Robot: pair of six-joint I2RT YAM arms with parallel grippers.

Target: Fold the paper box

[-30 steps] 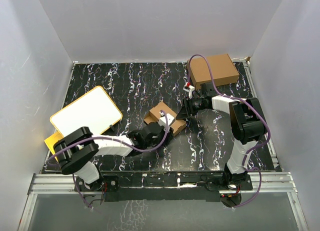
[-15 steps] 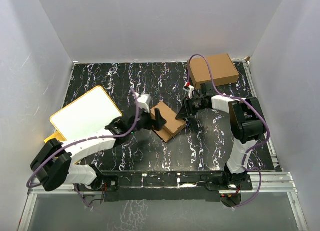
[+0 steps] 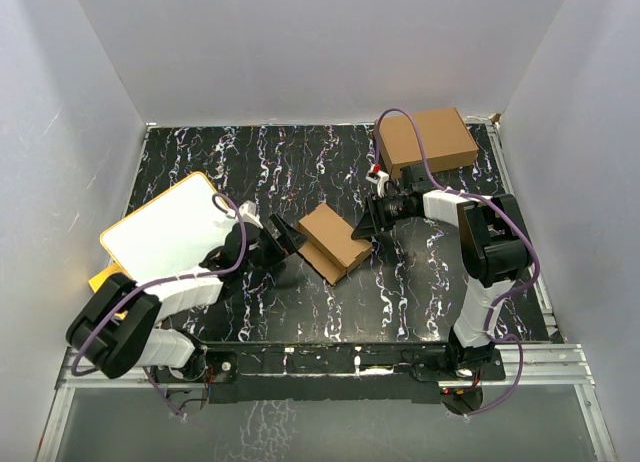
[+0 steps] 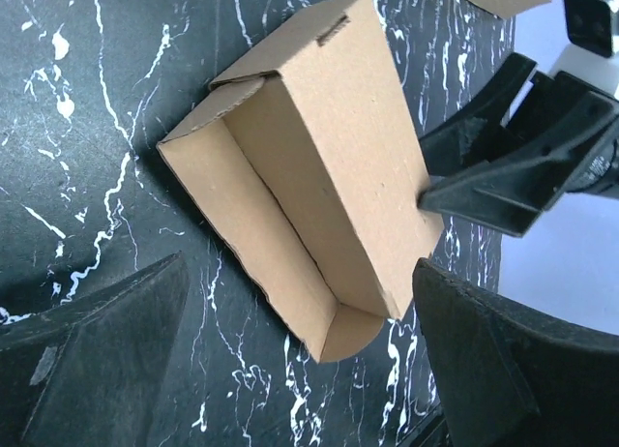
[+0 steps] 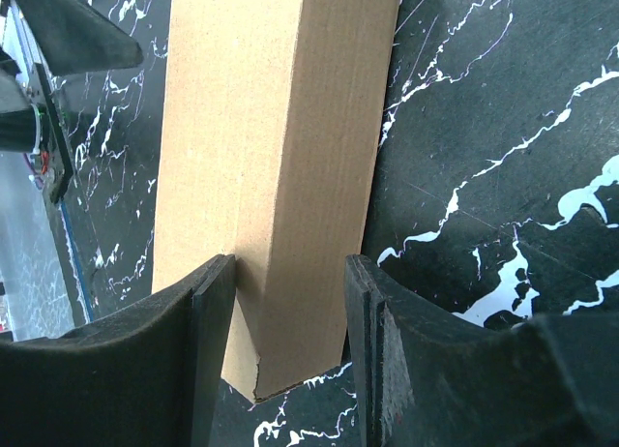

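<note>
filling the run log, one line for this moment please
left gripper open, off paper box | right gripper gripping its end | one long side open

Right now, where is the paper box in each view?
Top external: the paper box lies near the picture's middle.
Left wrist: it fills the middle, open side toward the camera.
Right wrist: a tall strip from the top edge down.
Shared landmark: the right gripper, clamped on the box's end.
</note>
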